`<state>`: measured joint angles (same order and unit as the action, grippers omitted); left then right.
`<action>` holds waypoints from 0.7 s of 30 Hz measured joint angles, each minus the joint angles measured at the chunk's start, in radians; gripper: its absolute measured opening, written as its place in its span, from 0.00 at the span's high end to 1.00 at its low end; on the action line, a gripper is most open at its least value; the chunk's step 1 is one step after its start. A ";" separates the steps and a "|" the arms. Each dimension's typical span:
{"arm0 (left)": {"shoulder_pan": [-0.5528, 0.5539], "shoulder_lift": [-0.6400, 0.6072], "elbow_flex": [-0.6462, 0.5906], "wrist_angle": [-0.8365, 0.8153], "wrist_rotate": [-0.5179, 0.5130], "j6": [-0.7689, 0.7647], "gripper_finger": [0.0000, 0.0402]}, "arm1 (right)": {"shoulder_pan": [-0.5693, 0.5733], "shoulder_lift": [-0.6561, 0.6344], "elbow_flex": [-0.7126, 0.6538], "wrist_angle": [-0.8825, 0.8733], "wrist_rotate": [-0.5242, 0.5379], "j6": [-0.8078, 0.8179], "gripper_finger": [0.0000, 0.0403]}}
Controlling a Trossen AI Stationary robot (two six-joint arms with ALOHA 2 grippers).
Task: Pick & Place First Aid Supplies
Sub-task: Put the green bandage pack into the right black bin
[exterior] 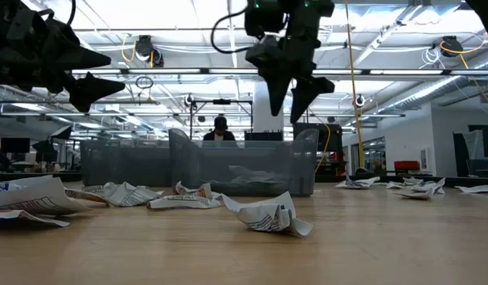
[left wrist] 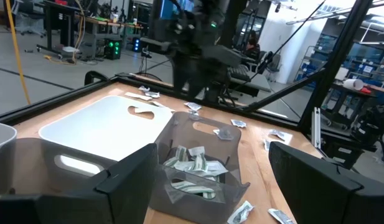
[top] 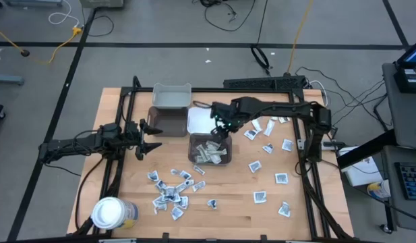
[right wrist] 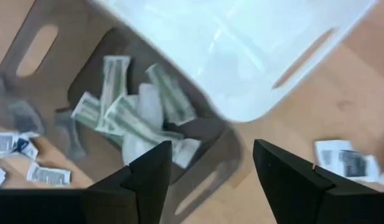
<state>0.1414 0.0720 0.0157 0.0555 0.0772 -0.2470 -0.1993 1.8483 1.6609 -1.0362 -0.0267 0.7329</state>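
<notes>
Small white printed packets lie loose on the wooden table, one cluster at the near left (top: 170,192) and others at the right (top: 268,145). A clear grey bin (top: 192,154) in the middle holds pale-green strips and white packets (right wrist: 126,112). My right gripper (right wrist: 211,149) hangs open above this bin's far edge (top: 220,131), pointing steeply down, with nothing between its fingers. My left gripper (top: 154,137) waits open at the table's left, held level above the table, and is empty in its own wrist view (left wrist: 211,149).
A white bin (top: 198,120) and a dark bin (top: 166,123) stand just beyond the grey one, with another grey-white bin (top: 171,96) at the far edge. A white-lidded jar (top: 108,212) stands at the near left corner. A black frame (top: 127,101) borders the table.
</notes>
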 joint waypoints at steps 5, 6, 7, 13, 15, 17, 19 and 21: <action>0.000 0.000 0.000 0.000 0.000 0.000 0.23 | -0.087 -0.047 -0.062 -0.012 0.001 -0.043 0.46; 0.000 0.000 0.000 0.000 0.000 0.000 0.23 | -0.105 -0.060 -0.075 -0.015 0.001 -0.054 0.46; 0.000 0.000 0.000 0.000 0.000 0.000 0.23 | -0.123 -0.071 -0.090 -0.013 0.001 -0.065 0.46; 0.000 0.000 0.000 0.000 0.000 0.000 0.23 | -0.219 -0.120 -0.176 -0.037 0.001 -0.095 0.46; 0.000 0.000 0.000 0.000 0.000 0.000 0.23 | -0.254 -0.138 -0.205 -0.042 0.000 -0.104 0.46; 0.000 0.000 0.000 0.000 0.000 0.000 0.23 | -0.284 -0.147 -0.226 -0.046 0.001 -0.119 0.45; 0.000 0.000 0.000 0.000 0.000 0.000 0.23 | -0.316 -0.161 -0.242 -0.055 0.001 -0.127 0.45; 0.000 0.000 0.000 0.000 0.000 0.000 0.23 | -0.346 -0.174 -0.255 -0.064 0.002 -0.133 0.45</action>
<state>0.1415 0.0721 0.0158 0.0555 0.0771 -0.2470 -0.5457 1.6747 1.4064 -1.0997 -0.0252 0.5996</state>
